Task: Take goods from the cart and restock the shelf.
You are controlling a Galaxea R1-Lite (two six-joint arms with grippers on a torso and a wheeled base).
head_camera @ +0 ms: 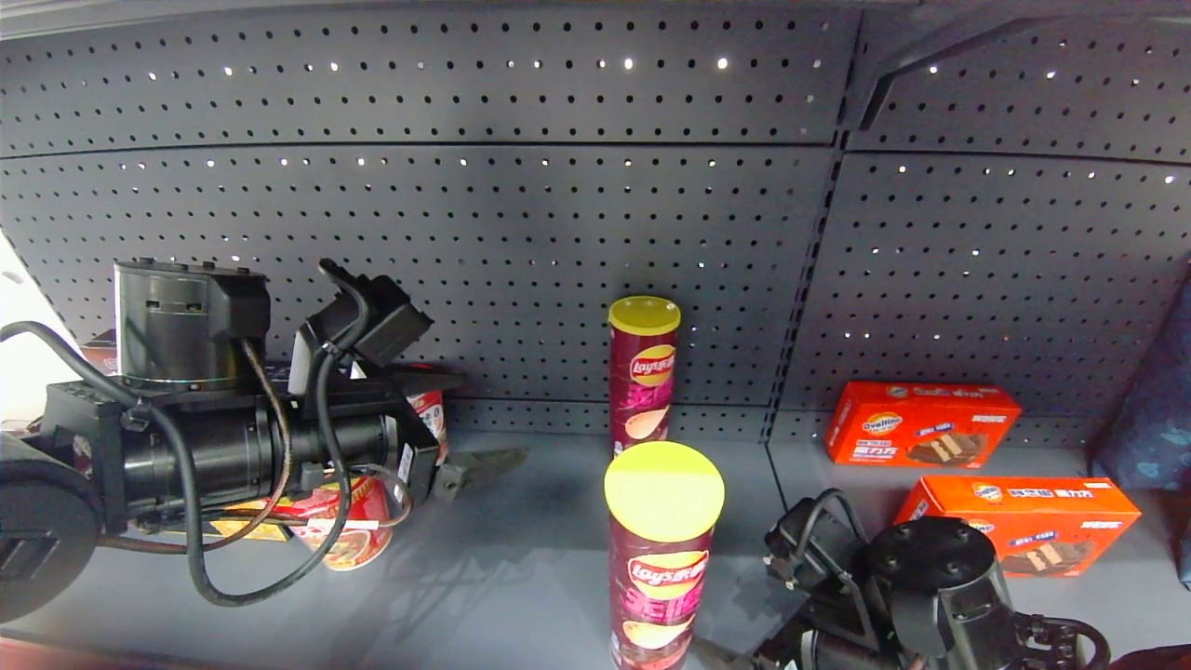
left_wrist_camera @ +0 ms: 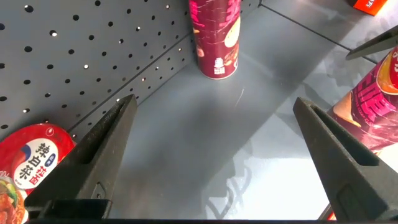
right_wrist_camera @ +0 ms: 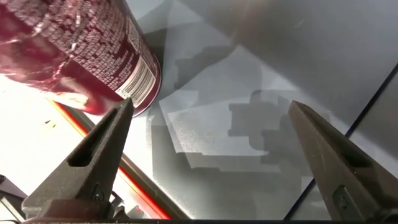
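**A:** Where are the goods?
**B:** Two chip cans stand upright on the shelf: the front can at 6 o'clock, the rear can at its 12, by the back panel.
**A:** And the jaws?
**B:** The left jaws, at the front can's 9 o'clock, are spread wide and empty. The right jaws, beside its base, are the same.

Open shelf floor between noodle cup and front chip can.

Left arm: black matte housing, stacked cylindrical joints, small screws on the cap.
Cables: black, looping loosely under it.
Left pincer: dark grey tapering wedge fingers.
Right arm: black, rounded screw-dotted cap.
Right pincer: matching grey wedges.
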